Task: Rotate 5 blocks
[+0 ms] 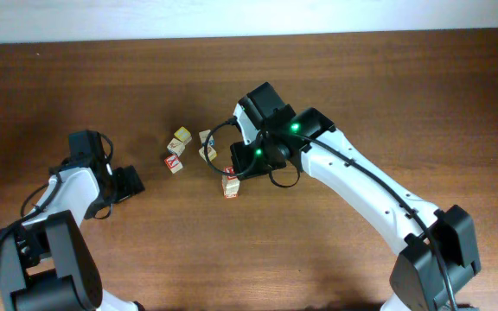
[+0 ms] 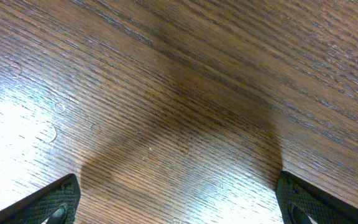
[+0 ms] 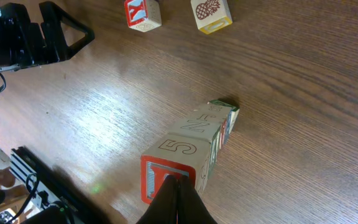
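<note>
– Near the middle of the table (image 1: 361,86), what is lying there?

– The blocks (image 1: 207,154) are sitting in an upright tower, one on top of another. I cannot count them for sure, because the arm is covering part of the tower.

– And the right gripper (image 3: 178,193)?

– It is hanging at the top of that tower, clenched tight with nothing between its fingers. Its tip is touching the red-framed block (image 3: 151,180), and the "N" block (image 3: 194,127) is sitting right under that one.

– Anything else close by?

– A red "Y" cube (image 3: 143,12) and a yellow cube (image 3: 211,14) are standing apart from the tower, on its left-edge side.

– What is the left gripper (image 1: 130,183) doing?

– It is hovering nearer the left edge, well apart from the blocks. Its fingertips (image 2: 55,202) are standing wide apart, released, with only bare wood showing between them.
</note>
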Tool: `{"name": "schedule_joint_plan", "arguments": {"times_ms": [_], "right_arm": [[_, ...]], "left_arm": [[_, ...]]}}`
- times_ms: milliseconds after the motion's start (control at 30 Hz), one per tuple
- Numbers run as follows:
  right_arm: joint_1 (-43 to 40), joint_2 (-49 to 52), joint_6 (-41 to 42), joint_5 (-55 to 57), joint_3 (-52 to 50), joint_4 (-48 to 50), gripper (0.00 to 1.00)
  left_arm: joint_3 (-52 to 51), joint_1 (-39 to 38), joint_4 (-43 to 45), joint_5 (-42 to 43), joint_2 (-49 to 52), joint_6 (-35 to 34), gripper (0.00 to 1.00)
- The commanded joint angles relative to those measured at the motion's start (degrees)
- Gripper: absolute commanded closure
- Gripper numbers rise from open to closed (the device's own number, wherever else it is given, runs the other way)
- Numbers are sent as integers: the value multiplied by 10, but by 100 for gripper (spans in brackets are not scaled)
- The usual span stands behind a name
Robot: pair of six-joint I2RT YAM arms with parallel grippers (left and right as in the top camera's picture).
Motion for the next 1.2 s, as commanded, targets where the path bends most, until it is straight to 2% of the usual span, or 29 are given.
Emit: {"name": "schedule_joint_plan", "arguments": {"times_ms": [0, 167, 400, 500, 667, 1167], "right_arm": [[3, 31, -4, 37, -13, -11, 95], [3, 31, -6, 37, -13, -11, 95], [3, 31, -6, 37, -13, -11, 95], [3, 31, -6, 37, -13, -11, 95], [3, 31, -6, 37, -13, -11, 95], [18, 31, -25, 33, -12, -4, 96]], "left_arm": [[-35, -1, -8, -39, 45, 3, 1], [-30, -1, -1, -37, 44, 3, 1], [66, -1, -90, -37, 7, 3, 1], [91, -1, -101, -37, -30, 3, 1], [93, -1, -101, -37, -83, 3, 1], [92, -1, -101, -37, -84, 3, 1]]}}
